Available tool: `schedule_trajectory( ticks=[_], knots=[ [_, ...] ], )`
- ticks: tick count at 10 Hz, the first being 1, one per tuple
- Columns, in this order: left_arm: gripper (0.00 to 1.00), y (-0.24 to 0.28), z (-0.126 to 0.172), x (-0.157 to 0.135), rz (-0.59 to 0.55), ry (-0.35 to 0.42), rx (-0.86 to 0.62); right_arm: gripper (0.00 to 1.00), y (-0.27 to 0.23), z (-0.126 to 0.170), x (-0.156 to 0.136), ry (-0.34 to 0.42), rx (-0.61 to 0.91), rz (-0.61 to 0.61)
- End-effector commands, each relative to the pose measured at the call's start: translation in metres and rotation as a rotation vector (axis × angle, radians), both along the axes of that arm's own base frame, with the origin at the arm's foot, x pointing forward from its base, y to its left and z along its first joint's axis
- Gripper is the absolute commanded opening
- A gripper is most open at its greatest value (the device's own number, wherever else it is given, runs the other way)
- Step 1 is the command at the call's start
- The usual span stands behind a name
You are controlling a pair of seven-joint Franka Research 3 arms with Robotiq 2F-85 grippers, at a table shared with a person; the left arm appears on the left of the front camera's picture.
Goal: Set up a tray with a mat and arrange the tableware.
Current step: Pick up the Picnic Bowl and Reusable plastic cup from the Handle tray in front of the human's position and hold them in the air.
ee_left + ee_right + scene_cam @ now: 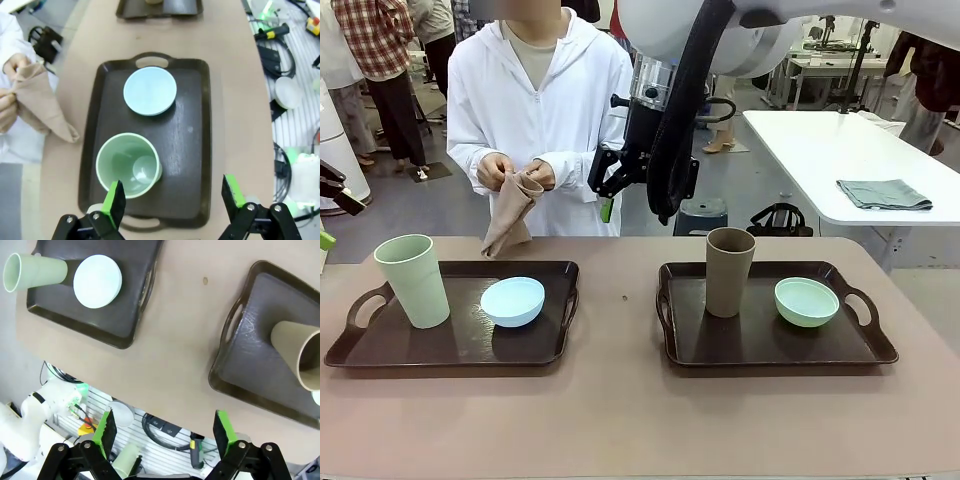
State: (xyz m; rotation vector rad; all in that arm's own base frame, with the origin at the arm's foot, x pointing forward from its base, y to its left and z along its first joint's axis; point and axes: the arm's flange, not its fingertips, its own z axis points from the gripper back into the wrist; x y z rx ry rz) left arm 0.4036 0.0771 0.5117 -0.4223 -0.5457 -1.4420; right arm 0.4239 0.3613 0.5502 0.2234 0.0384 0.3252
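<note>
Both pincers are released and empty: my left pincer (172,192) hangs over the left tray (192,150), my right pincer (165,422) over the tabletop (180,340) between trays. Pale green cup (412,280) and light blue bowl (512,301) sit on that bare tray, brown cup (729,270) and pale green bowl (807,301) on the right tray (760,350), and the mat (508,220) is in the person's hands (495,170). I read this as the mat step, so the next move probably means clearing a tray. The front view gives the green bowl whole; the left wrist view looks straight into the empty cup.

Front faces person (540,110) — wrists overhead; shared tray (192,150).
</note>
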Motion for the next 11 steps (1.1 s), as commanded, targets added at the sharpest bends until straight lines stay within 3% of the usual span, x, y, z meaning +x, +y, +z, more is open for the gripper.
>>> schedule_trajectory(
  ticks=[1,2,4,5,11],
  knots=[
    [1.00,0.000,-0.001,-0.002,-0.002,-0.006,-0.024,1.00,-0.003,-0.001,-0.004,-0.001,-0.007,-0.003],
    [1.00,0.000,0.000,0.000,0.000,0.000,0.000,1.00,0.000,0.000,0.000,0.000,0.000,0.000],
    [1.00,0.037,-0.001,0.026,-0.087,-0.061,-0.229,1.00,0.032,-0.017,0.012,0.001,-0.089,-0.003],
    [1.00,0.044,-0.012,0.036,-0.129,-0.066,-0.241,1.00,0.053,-0.021,0.018,-0.022,-0.106,0.015],
    [1.00,0.057,-0.096,0.082,-0.064,0.057,-0.184,1.00,0.137,-0.076,0.031,-0.057,-0.166,0.093]
  ],
)
